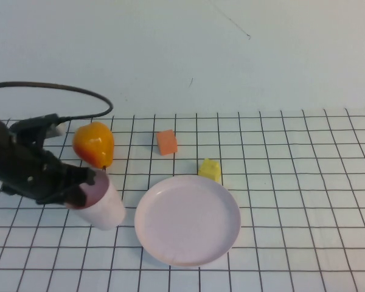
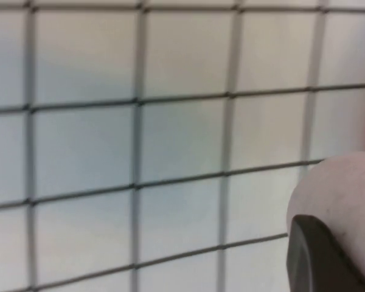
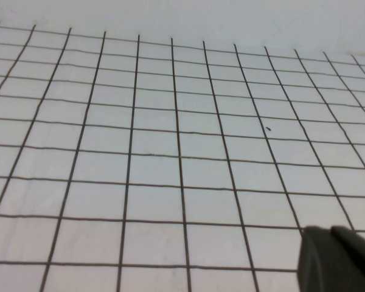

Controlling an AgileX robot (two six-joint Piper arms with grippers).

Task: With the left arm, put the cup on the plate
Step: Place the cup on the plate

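Note:
The pale pink cup [image 1: 104, 205] hangs tilted just above the grid mat, just left of the round pale pink plate [image 1: 187, 220]. My left gripper [image 1: 84, 185] is shut on the cup's rim at its left side, one finger inside and one outside. In the left wrist view the cup's wall [image 2: 344, 188] fills the corner, with one dark finger [image 2: 316, 258] against it. My right gripper [image 3: 332, 236] shows only in the right wrist view, shut and empty, over bare grid mat.
An orange-yellow pear [image 1: 93, 144] stands right behind the cup and the left gripper. An orange cube [image 1: 166, 142] and a yellow block [image 1: 210, 170] lie behind the plate. A black cable [image 1: 79, 92] loops over the left arm.

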